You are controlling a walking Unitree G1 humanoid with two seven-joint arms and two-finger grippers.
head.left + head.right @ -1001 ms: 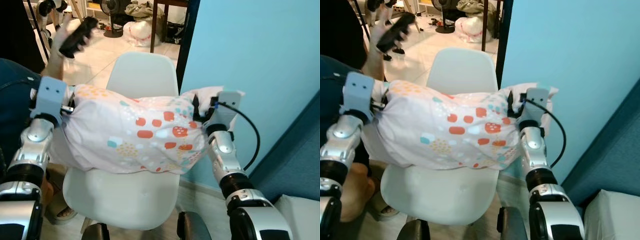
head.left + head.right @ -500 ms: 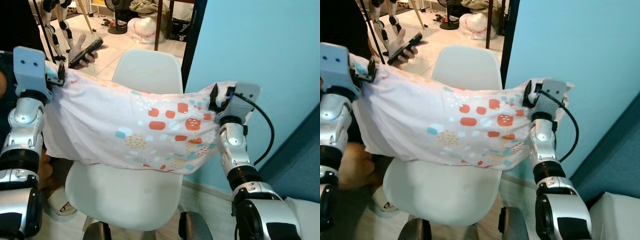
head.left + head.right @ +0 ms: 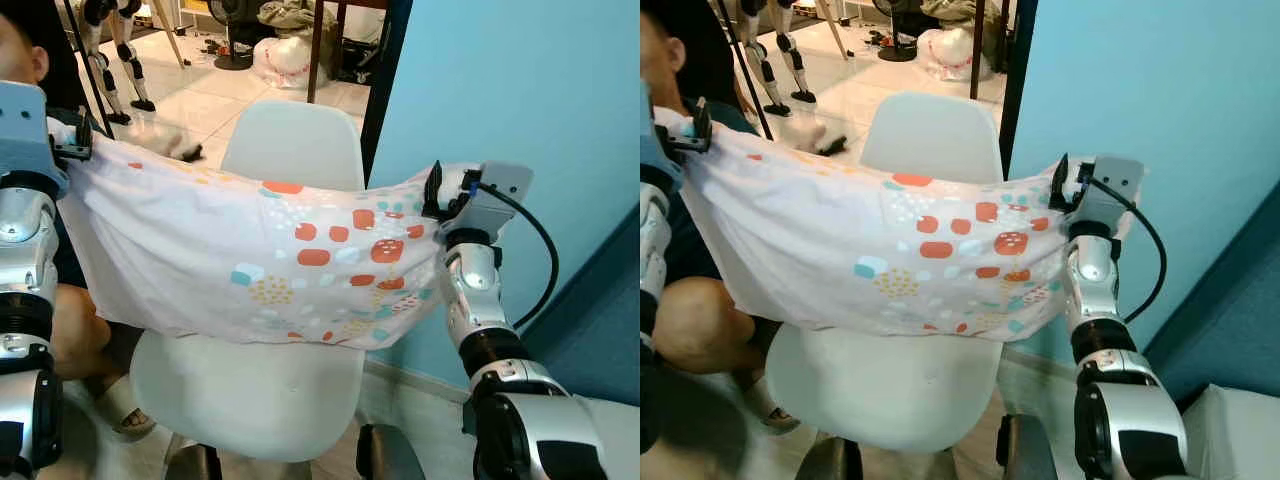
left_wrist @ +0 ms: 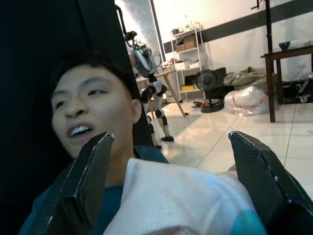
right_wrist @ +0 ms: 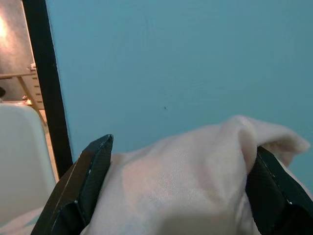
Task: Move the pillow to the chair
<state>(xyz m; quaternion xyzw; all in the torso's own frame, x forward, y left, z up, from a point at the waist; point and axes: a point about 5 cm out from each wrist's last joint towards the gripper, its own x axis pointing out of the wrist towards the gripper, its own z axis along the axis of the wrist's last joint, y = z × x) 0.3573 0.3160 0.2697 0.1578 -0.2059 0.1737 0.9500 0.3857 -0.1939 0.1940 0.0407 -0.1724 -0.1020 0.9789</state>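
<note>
The pillow, white with red, teal and yellow spots, hangs stretched between my two grippers, just above the seat of the white chair. My left gripper is shut on its left corner, held high near a person's shoulder. My right gripper is shut on the right corner beside the blue wall. Pillow cloth lies between the left fingers. In the right wrist view, bunched cloth sits between the right fingers. The pillow's lower edge sags toward the chair seat.
A person sits close at my left, one knee by the chair, a blurred hand behind the pillow. The blue wall and a dark door post close the right side. Another robot's legs, bags and a fan stand on the tiled floor beyond.
My left gripper has swung out to the left and up, pulling the pillow from bunched to taut. The person's hand with the phone has dropped lower behind the pillow.
</note>
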